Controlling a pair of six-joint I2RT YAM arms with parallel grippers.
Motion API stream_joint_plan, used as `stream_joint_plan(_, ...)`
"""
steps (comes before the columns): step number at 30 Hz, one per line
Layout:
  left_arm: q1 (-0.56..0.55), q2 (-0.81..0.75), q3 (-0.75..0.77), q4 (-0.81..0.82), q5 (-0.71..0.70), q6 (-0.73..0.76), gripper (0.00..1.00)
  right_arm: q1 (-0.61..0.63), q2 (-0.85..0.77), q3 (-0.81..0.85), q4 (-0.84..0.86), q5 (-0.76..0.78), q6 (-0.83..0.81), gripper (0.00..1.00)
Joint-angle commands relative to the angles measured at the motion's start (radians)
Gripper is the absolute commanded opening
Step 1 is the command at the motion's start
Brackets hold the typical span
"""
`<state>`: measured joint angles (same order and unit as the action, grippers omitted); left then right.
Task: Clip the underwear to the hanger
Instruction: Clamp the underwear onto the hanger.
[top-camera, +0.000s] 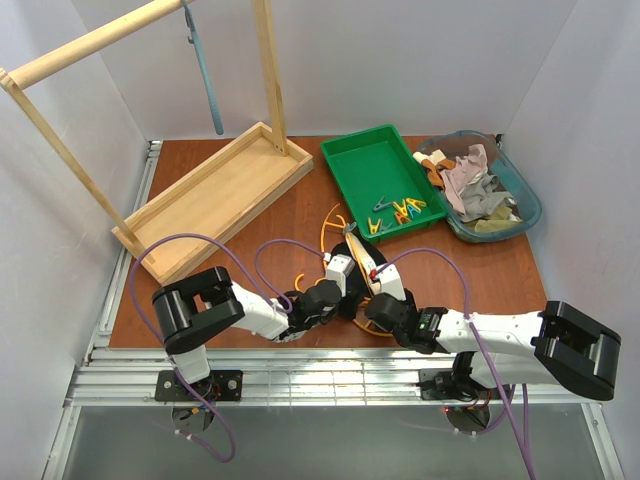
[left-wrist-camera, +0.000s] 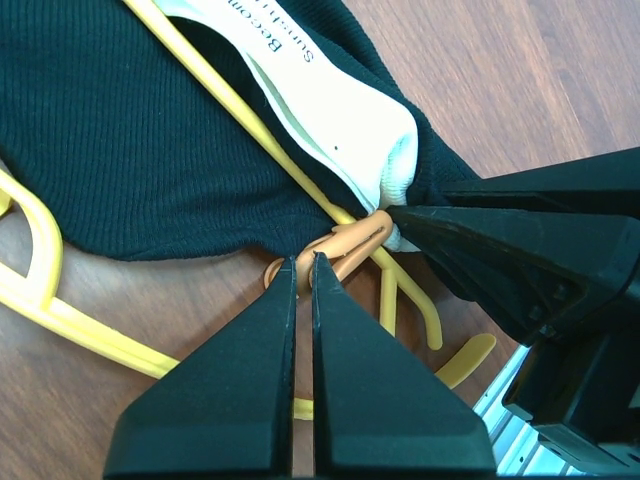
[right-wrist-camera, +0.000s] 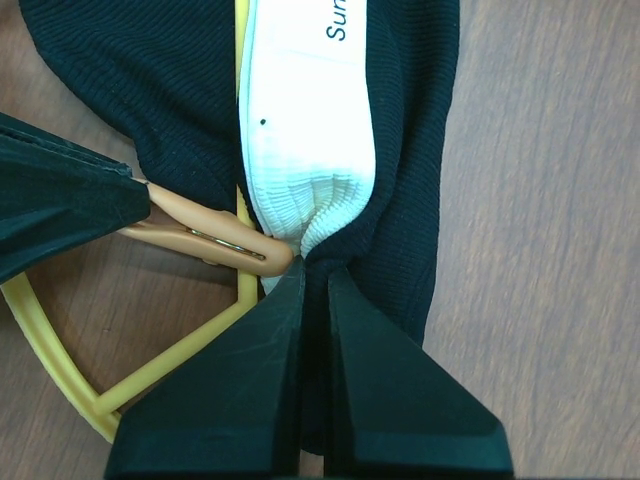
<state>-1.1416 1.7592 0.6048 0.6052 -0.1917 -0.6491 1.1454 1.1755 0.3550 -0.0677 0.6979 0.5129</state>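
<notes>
The black underwear (top-camera: 350, 252) with its white waistband (left-wrist-camera: 330, 110) lies over the yellow hanger (top-camera: 333, 225) near the table's front centre. My left gripper (left-wrist-camera: 305, 262) is shut on the tail of an orange clothespin (left-wrist-camera: 350, 240). The clothespin's mouth sits at the waistband corner, over a hanger bar (left-wrist-camera: 250, 125). My right gripper (right-wrist-camera: 312, 272) is shut on a fold of black fabric (right-wrist-camera: 400, 200) just below the waistband (right-wrist-camera: 310, 110), touching the clothespin's nose (right-wrist-camera: 215, 235). In the top view the left gripper (top-camera: 340, 282) and the right gripper (top-camera: 373, 285) meet tip to tip.
A green tray (top-camera: 345, 160) with several coloured clothespins stands behind. A teal bin (top-camera: 528, 205) of clothes is at the back right. A wooden rack's base (top-camera: 215, 195) is at the back left, and a grey-blue hanger (top-camera: 205, 75) hangs from its rail.
</notes>
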Motion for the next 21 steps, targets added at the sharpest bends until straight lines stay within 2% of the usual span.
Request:
stream_joint_plan(1,-0.037,0.114,-0.028,-0.295,0.133,0.046,0.00,0.017,-0.013,0.001,0.112,-0.112,0.027,0.01)
stream_joint_plan(3,-0.037,0.114,-0.027,-0.301,0.130,0.046,0.01,0.017,-0.014,0.001,0.112,-0.113,0.027,0.01)
stream_joint_plan(4,-0.038,0.111,-0.023,-0.303,0.127,0.046,0.10,0.017,-0.013,-0.001,0.112,-0.113,0.029,0.01)
stream_joint_plan(6,-0.038,0.108,-0.025,-0.311,0.124,0.045,0.22,0.017,-0.011,-0.001,0.114,-0.115,0.029,0.01)
stream_joint_plan(7,-0.038,0.105,-0.023,-0.311,0.124,0.043,0.35,0.017,-0.011,0.001,0.114,-0.117,0.029,0.01)
stream_joint_plan(9,-0.040,0.094,-0.028,-0.314,0.117,0.039,0.49,0.017,-0.008,0.001,0.117,-0.118,0.029,0.01)
stream_joint_plan(13,-0.040,0.063,-0.040,-0.317,0.095,0.034,0.58,0.019,-0.002,0.002,0.118,-0.121,0.029,0.01)
stream_joint_plan(21,-0.040,-0.021,-0.053,-0.373,-0.018,0.019,0.61,0.019,-0.075,0.007,0.063,-0.106,0.033,0.01)
